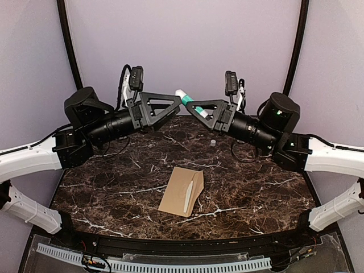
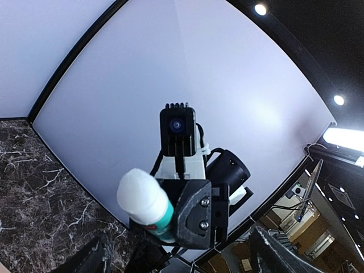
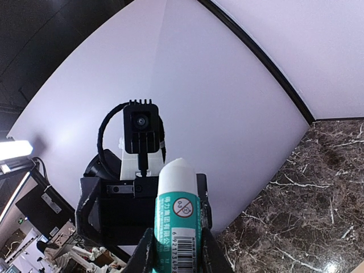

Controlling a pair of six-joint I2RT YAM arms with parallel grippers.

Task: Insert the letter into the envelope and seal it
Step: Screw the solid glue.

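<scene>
Nearest to us, the envelope (image 1: pixel 177 192) is lying flat near the middle of the table (image 1: pixel 114 187), slanted, with its flap side turned to the right. A pale strip is showing along that side. We are taking it to be the letter (image 1: pixel 187 195), already tucked in, though the overhead view is too small to confirm this. Farther back and slightly right, a small white piece (image 1: pixel 212 143) is sitting on the marble, well apart from the envelope. We are judging it to be a cap.

Farthest back, both arms are hanging raised above the far edge, tips facing each other. The right claw (image 1: pixel 193 106) is clamping a white-and-teal glue stick (image 3: pixel 178 205), whose white end is pointing toward the left claw (image 1: pixel 170 108). The left claw's fingers (image 2: pixel 96 256) are standing wide apart just beside that end, gripping nothing. We cannot tell whether the white end is bare glue or a cover.

We are judging the step in hand to be gripping the stick's white end with the left claw, before gluing the flap. To do it well:

1. Bring the left claw onto the stick's white end and close it there.
2. Once the left claw is clear again, lower the right claw to the flap, tilting the glue end onto its inner face.
3. Pin a near corner of the envelope with the free left claw.
4. Stroke lightly along the flap edge, since the paper is likely to slide or wrinkle under a hard push.
</scene>
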